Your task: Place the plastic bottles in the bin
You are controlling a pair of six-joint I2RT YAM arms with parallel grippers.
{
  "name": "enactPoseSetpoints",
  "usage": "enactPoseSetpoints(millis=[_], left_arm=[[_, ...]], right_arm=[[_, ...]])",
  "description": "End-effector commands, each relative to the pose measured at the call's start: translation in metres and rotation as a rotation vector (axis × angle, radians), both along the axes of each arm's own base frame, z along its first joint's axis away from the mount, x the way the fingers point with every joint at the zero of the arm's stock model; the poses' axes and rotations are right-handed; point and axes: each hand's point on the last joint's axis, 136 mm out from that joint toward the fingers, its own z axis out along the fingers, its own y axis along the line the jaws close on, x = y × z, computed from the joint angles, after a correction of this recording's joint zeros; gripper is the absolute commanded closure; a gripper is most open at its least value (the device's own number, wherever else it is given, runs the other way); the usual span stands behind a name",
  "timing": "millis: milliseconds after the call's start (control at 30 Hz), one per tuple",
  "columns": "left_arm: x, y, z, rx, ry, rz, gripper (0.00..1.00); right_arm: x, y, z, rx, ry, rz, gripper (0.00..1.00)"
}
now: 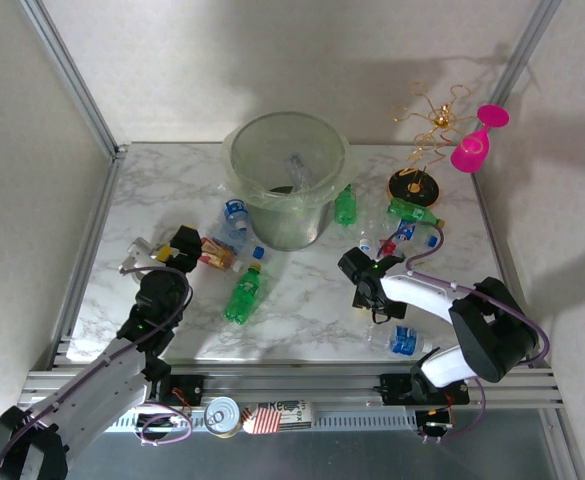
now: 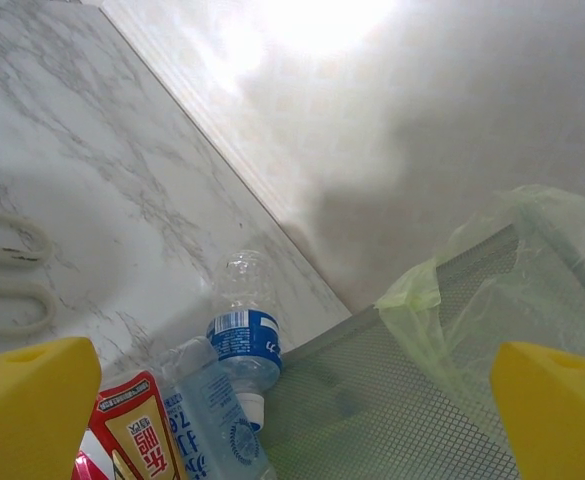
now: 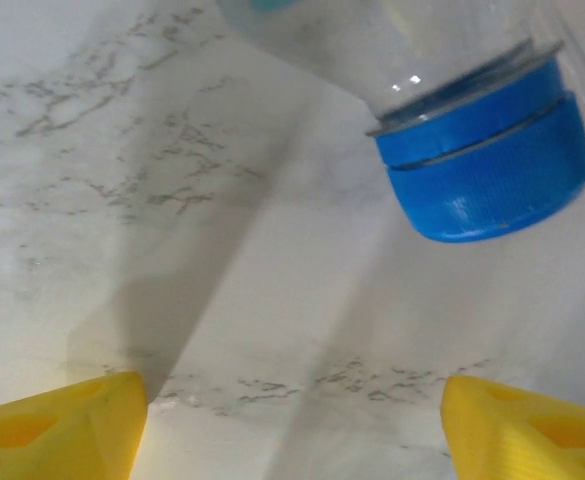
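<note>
You are working on a white, grey-veined marble bench point(image 1: 302, 310) boxed in by plain grey walls point(image 1: 272, 60). Aluminium posts point(image 1: 72, 75) run up at the far corners and a slotted rail point(image 1: 352, 383) runs along the near edge. A can point(image 1: 222, 415) sits below that rail, off the marble.

The bin point(image 1: 290, 228), lined with a bag, stands at the far middle of the bench with one clear bottle point(image 1: 297, 165) inside. The other bottles lie loose on the marble:
- A green bottle point(image 1: 243, 295) is in front of the bin.
- A blue-labelled bottle point(image 1: 235, 215) is just beside its left wall.
- Another green one point(image 1: 345, 205) is by its right wall.
- A crushed clear one point(image 1: 400, 342) is near the right arm's base.

A gold stand point(image 1: 427, 130) and a pink glass point(image 1: 477, 140) occupy the far right corner.

Your left end effector point(image 1: 177, 245) is spread wide and empty, facing the blue-labelled bottle point(image 2: 244, 335) and the bin wall point(image 2: 442, 400). Your right end effector point(image 1: 360, 280) hangs low over bare marble. In the wrist view its fingers point(image 3: 52, 430) are apart with nothing between them, and a blue-capped bottle point(image 3: 482, 170) lies just ahead.
</note>
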Motion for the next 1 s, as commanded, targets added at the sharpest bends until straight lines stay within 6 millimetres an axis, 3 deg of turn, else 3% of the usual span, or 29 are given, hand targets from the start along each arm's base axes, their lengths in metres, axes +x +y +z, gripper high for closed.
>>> enactPoseSetpoints(millis=[0,167,433,633,833,967], left_arm=[[0.0,0.002,-0.002,-0.007,0.003,0.001,0.0],[0.0,0.003,0.001,0.008,-0.004,0.008,0.0],[0.0,0.008,-0.003,0.051,-0.018,0.029,0.0],[0.001,0.01,-0.016,0.071,0.0,0.025,0.0],[0.001,0.012,-0.024,0.079,0.02,0.019,0.0],[0.0,0.013,-0.028,0.078,0.024,0.017,0.0]], right_arm=[[0.016,0.014,0.01,0.015,-0.037,0.034,0.16],[0.022,0.016,0.036,0.028,-0.079,0.034,0.02],[-0.015,0.024,0.051,0.211,-0.001,-0.12,0.01],[-0.024,0.02,0.087,0.22,0.007,-0.26,0.01],[-0.057,0.036,0.08,0.36,0.147,-0.468,0.01],[-0.077,0.029,0.089,0.388,0.136,-0.649,0.01]])
